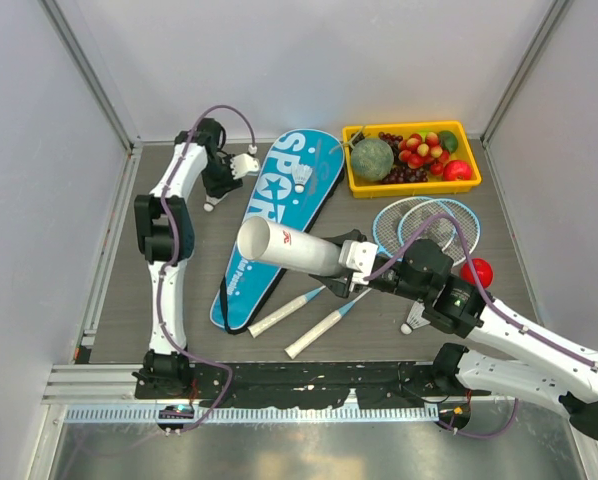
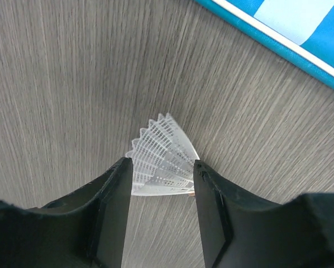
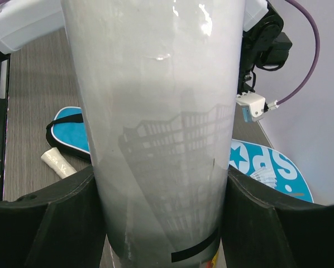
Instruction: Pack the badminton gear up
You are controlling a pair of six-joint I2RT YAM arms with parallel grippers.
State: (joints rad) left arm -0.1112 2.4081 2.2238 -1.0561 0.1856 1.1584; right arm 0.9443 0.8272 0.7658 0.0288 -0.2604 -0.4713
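Shuttlecock (image 2: 158,152) between left hand (image 2: 161,163) fingers; tube (image 3: 156,84) in right hand (image 3: 161,174).

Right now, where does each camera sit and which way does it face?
Top: above and behind, looks down on table; both arms show.
Left wrist: looks down past the left hand at a shuttlecock.
Right wrist: looks along the tube in the right hand toward the bag.
Shared: tube and bag appear in top and right wrist.

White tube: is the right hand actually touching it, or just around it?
Touching. The right wrist view shows both fingers of the right hand pressed flush against the white tube on its sides, with no gap.
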